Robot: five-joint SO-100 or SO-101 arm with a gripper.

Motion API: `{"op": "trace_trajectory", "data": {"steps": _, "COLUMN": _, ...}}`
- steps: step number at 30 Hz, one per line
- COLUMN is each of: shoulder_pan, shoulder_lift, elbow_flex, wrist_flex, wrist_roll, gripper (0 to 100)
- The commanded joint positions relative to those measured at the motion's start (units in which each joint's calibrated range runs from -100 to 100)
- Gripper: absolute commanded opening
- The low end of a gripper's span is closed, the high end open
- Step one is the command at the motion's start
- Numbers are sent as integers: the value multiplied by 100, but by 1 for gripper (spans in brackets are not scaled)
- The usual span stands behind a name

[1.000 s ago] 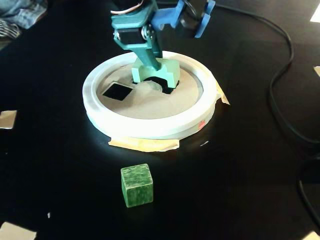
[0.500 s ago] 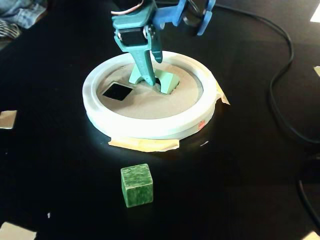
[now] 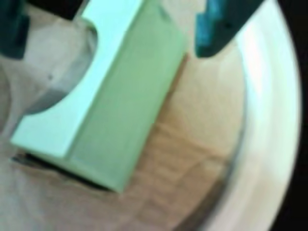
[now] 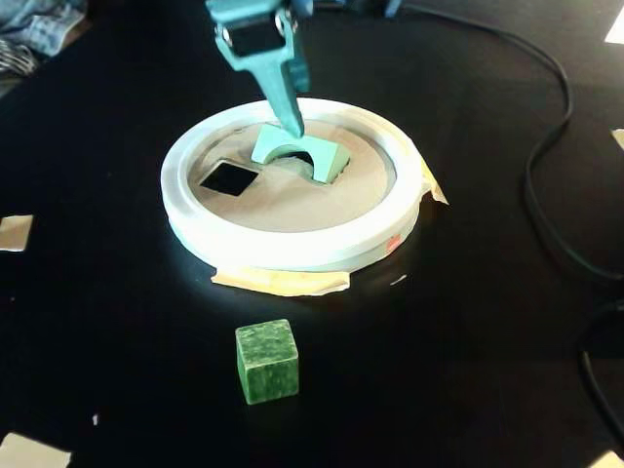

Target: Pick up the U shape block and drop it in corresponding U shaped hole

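The light green U shape block (image 3: 115, 96) lies tilted on the brown cardboard lid (image 3: 192, 159) inside the white ring (image 3: 269, 120). A dark slit shows under its lower end; whether that is the U shaped hole I cannot tell. My gripper (image 3: 110, 29) is open, its teal fingers (image 3: 216, 29) on either side of the block's top, not touching it. In the fixed view the gripper (image 4: 292, 122) points down just above the block (image 4: 302, 151), whose arch faces the camera.
A black square hole (image 4: 229, 177) is in the lid left of the block. A dark green cube (image 4: 266, 361) stands on the black table in front of the ring (image 4: 292, 246). A black cable (image 4: 546, 156) runs along the right side. Tape scraps (image 4: 15, 232) lie at the left.
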Motion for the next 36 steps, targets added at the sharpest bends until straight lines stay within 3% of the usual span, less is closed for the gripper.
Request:
{"op": "trace_trajectory", "data": {"steps": 1, "shoulder_pan": -196, "shoulder_lift": -571, "elbow_flex": -268, "wrist_flex": 24, "wrist_roll": 137, "gripper": 57}}
{"op": "trace_trajectory", "data": {"steps": 6, "shoulder_pan": -96, "shoulder_lift": -383, "elbow_flex": -159, "wrist_flex": 94, "wrist_roll": 669, "gripper": 58}}
{"op": "trace_trajectory", "data": {"steps": 15, "shoulder_pan": 104, "shoulder_lift": 611, "elbow_flex": -250, "wrist_flex": -6, "wrist_roll": 718, "gripper": 58}}
{"op": "trace_trajectory", "data": {"steps": 36, "shoulder_pan": 428, "shoulder_lift": 925, "elbow_flex": -259, "wrist_flex": -6, "wrist_roll": 723, "gripper": 57}}
